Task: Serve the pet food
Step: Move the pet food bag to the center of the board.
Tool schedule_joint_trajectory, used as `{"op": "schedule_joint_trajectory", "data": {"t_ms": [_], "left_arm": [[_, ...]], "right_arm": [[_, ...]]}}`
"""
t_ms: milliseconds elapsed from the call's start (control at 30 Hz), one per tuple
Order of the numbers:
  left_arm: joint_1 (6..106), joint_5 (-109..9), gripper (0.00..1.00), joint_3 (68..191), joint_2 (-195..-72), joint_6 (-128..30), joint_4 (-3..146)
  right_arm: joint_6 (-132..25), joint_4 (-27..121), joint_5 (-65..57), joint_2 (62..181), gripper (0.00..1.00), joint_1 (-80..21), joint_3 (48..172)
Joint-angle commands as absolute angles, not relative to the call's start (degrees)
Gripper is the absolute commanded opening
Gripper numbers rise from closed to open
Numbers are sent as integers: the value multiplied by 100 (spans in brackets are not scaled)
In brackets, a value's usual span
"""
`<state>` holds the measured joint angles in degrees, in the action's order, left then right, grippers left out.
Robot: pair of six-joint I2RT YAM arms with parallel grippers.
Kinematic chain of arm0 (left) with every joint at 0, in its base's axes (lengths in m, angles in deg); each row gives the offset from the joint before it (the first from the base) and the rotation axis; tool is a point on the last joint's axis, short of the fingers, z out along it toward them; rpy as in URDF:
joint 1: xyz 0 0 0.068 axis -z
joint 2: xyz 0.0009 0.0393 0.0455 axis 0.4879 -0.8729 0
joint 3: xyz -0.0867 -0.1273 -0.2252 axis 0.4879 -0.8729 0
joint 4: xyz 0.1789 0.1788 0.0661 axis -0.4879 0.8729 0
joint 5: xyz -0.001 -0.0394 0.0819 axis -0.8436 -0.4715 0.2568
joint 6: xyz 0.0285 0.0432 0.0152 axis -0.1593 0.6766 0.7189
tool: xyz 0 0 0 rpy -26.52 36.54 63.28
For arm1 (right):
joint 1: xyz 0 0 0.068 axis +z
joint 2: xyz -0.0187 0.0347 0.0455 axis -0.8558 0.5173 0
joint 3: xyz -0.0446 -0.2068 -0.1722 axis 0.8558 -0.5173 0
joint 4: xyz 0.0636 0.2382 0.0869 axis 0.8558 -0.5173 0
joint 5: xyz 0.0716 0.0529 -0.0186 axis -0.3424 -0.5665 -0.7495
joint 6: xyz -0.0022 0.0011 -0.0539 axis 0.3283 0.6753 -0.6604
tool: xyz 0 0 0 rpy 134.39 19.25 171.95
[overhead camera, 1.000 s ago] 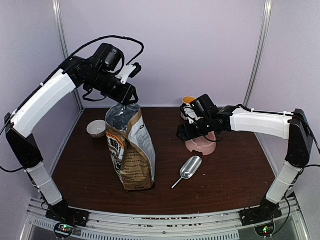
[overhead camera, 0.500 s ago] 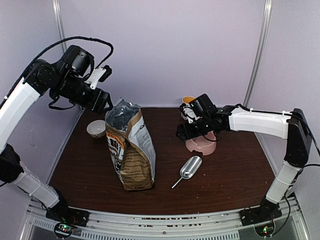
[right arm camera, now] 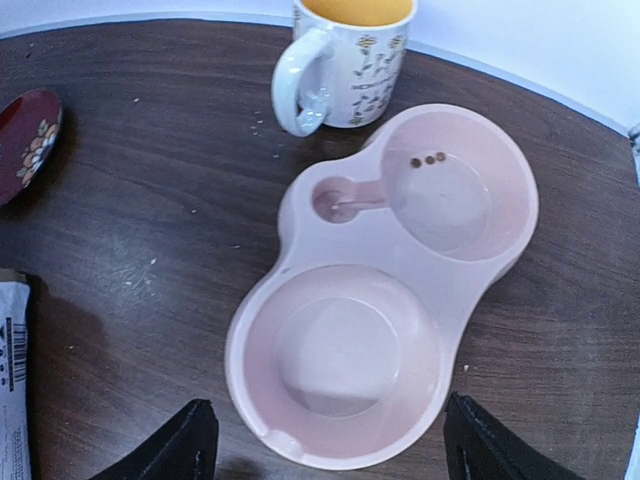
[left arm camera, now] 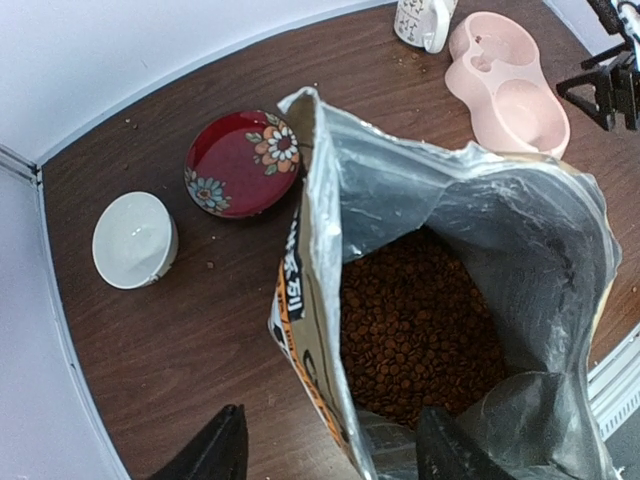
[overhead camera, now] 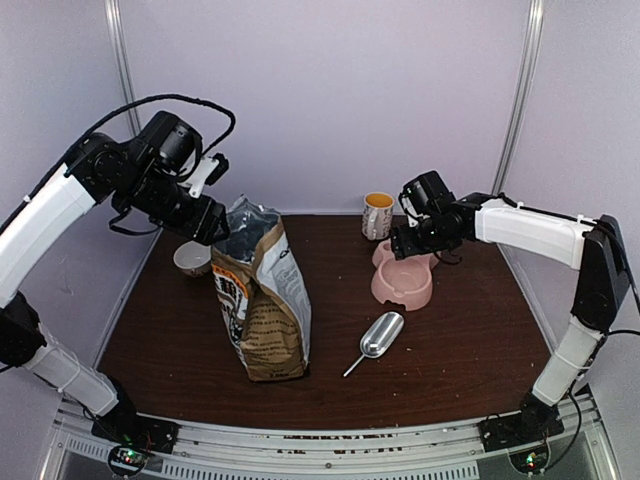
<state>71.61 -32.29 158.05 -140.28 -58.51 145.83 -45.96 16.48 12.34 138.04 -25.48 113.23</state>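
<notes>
- Overhead, the left gripper (left arm camera: 332,432), fingers apart and holding nothing, hovers above the open bag (overhead camera: 262,310) of kibble (left arm camera: 410,330).
- Right gripper (right arm camera: 328,418), jaws spread and empty, hangs over the pink double bowl (right arm camera: 300,240).

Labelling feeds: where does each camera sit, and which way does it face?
Top external: high behind the robot, looking down across the table; left arm and right arm show.
Left wrist: above the bag, looking down onto the pet food; left pincer tips at bottom.
Right wrist: above the pink bowl, looking down; right pincer tips at bottom.
Shared: both wrist views show the mug.
</notes>
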Motion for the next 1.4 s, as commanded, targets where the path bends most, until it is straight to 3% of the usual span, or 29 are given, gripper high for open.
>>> {"op": "schedule_joint_trajectory", "data": {"t_ms": [0, 233, 767, 1133, 1367], "left_arm": [[7130, -3181, 54, 15757, -14083, -5973, 14273], [7130, -2983, 1, 15787, -14223, -5959, 14102], [6866, -2229, 0, 16417, -13859, -5466, 14656], [6594, -2042, 0, 16408, -13529, -5245, 14868], [6356, -2048, 0, 16326, -13265, -5058, 14906]], "right_arm": [[-4521, 1155, 1628, 13946, 80, -2799, 11626], [-4538, 782, 1544, 14302, 79, -3230, 11751], [-4548, 601, 1228, 15395, 67, -3576, 12198], [-4680, 489, 927, 15941, 49, -3592, 12505], [-4783, 468, 579, 15932, 29, -3564, 12378]]}}
